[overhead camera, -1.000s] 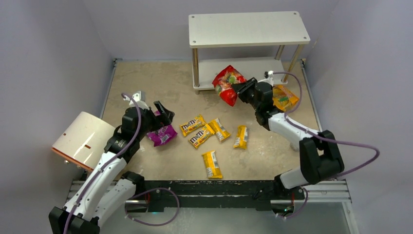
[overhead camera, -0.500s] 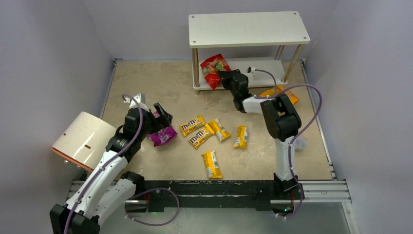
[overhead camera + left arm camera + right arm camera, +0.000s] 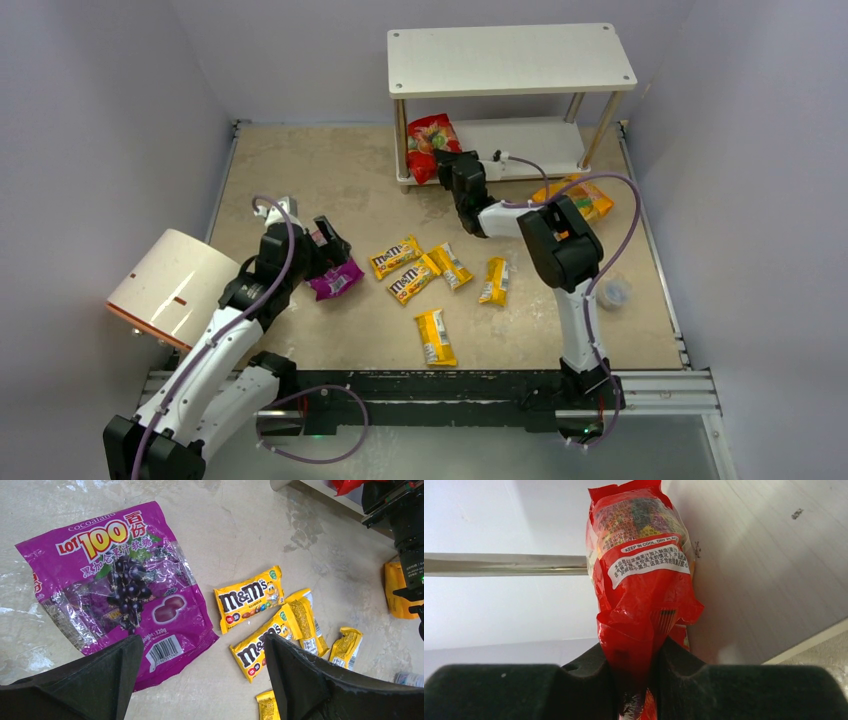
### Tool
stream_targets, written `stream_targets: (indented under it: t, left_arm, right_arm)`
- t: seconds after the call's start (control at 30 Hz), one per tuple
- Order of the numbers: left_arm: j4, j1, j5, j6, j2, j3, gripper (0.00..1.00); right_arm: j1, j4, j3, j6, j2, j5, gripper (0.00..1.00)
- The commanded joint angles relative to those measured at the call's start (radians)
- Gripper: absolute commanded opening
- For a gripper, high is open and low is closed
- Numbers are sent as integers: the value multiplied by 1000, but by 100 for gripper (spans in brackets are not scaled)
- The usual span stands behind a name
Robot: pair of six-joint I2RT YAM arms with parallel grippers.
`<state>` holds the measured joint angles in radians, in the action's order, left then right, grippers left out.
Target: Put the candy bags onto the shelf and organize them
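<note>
Right end effector (image 3: 634, 662) is pinched shut on the crumpled lower edge of the red pouch (image 3: 644, 575), held upright at the left end of the shelf's (image 3: 510, 62) lower tier. The film looks soft, glossy and probably slippery (a grip on the body would likely crumple). Left end effector (image 3: 202, 645) gapes wide and empty above the purple pouch (image 3: 110, 580), flat on the worktop (image 3: 240, 530); an edge looks the best hold.

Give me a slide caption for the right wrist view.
Right pincer pinches one end of the red pouch, set against the lower shelf board.
</note>
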<state>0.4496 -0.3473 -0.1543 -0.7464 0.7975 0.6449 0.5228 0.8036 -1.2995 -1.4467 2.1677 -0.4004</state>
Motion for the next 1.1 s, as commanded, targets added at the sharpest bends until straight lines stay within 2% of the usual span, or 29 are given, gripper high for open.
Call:
stream_targets:
  t: [0.0,0.2,0.4,0.43,0.6,0.7,0.83,1.07]
  left_arm:
    - [14,4,-17,-16,-2,22,96]
    - [32,4,-24,-20,17,31,96]
    - [71,4,-21,-23,30,58,96]
    - [82,4,-24,-27,27,60,96]
    - [130,4,-69,-47,30,62,96]
    - [168,4,-106,-58,52,78,96]
    - [194,4,-146,-82,81,76,96]
    - [192,4,-198,-153,123,36,93]
  right_arm:
    - [20,-23,-26,-35,-32,-64,33]
    - [11,-43,50,60,-102,72,73]
    - [-4,-224,93,159,-221,165,92]
    - [-4,-247,111,171,-243,173,97]
    - [-6,-271,245,232,-382,185,99]
    - [-9,-228,284,373,-453,233,99]
    - [-10,-266,304,506,-530,312,98]
    - [-10,-203,483,616,-743,332,99]
